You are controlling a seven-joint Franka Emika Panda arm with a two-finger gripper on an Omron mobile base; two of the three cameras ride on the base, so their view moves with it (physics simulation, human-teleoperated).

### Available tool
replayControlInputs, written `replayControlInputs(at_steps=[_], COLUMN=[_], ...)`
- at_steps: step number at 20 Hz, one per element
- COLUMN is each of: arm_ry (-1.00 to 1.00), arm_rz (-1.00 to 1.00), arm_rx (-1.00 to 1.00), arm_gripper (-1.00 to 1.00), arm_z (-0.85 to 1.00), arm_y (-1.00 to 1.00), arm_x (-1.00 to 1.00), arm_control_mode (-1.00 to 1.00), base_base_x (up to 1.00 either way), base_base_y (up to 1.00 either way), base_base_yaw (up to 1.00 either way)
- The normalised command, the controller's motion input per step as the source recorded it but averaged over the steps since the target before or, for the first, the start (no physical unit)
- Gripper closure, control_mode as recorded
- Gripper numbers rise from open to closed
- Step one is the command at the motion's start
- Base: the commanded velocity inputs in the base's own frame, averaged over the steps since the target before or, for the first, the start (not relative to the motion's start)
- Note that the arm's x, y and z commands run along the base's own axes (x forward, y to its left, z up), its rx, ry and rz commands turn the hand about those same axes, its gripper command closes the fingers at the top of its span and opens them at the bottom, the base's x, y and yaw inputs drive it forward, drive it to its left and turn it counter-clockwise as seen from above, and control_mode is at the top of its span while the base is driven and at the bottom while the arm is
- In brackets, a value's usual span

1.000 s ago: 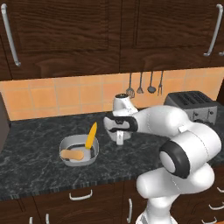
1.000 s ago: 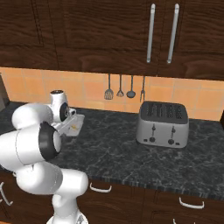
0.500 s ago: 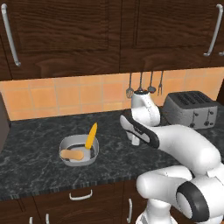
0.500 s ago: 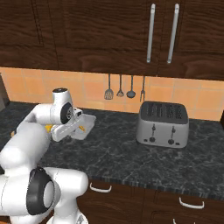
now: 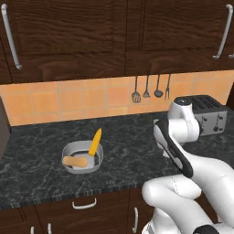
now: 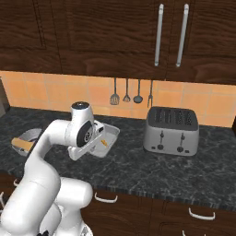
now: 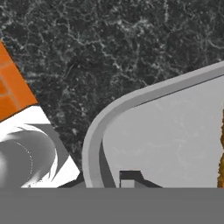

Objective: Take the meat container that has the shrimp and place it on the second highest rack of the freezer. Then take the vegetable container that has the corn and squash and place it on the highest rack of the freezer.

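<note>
**Shrimp container lifted, corn container waits on counter**

Shrimp container [image 6: 102,138] is in my grip: my fingers are almost fully closed on its rim, and the hand view shows the grey rim [image 7: 131,103] curving above my finger tip [image 7: 130,178]. From the right base view the tray hangs tilted beside my wrist, above the dark counter [image 6: 138,166], with the small orange shrimp [image 6: 105,143] lying near its lower wall.

Going from left to right: the vegetable container [image 5: 82,156] sits at about 9 o'clock from my arm on the counter, with the corn [image 5: 95,142] leaning on its rim and the squash [image 5: 75,161] lying at the front. The toaster [image 6: 171,131] stands at about 3 o'clock.

I judge the risk is the tilt: I pinch only one edge, so a fast swing toward the freezer could let the tray rotate or slip, and the shrimp could slide out.
</note>
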Motion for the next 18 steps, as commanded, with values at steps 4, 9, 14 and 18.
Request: replayControlInputs(at_steps=[4, 9, 14, 18], arm_ry=[-0.01, 0.08, 0.01, 0.02], arm_rz=[0.06, -0.01, -0.02, 0.03], arm_rx=[-0.01, -0.12, -0.1, 0.0], arm_gripper=[1.0, 1.0, 1.0, 1.0], arm_z=[0.54, 0.35, 0.29, 0.3], arm_y=[-0.06, -0.11, -0.08, -0.07], arm_x=[-0.07, -0.24, -0.13, -0.09], arm_control_mode=[-1.0, -1.0, -1.0, -1.0], base_base_x=[0.0, 0.0, 0.0, 0.0], base_base_y=[0.0, 0.0, 0.0, 0.0], base_base_yaw=[0.0, 0.0, 0.0, 0.0])
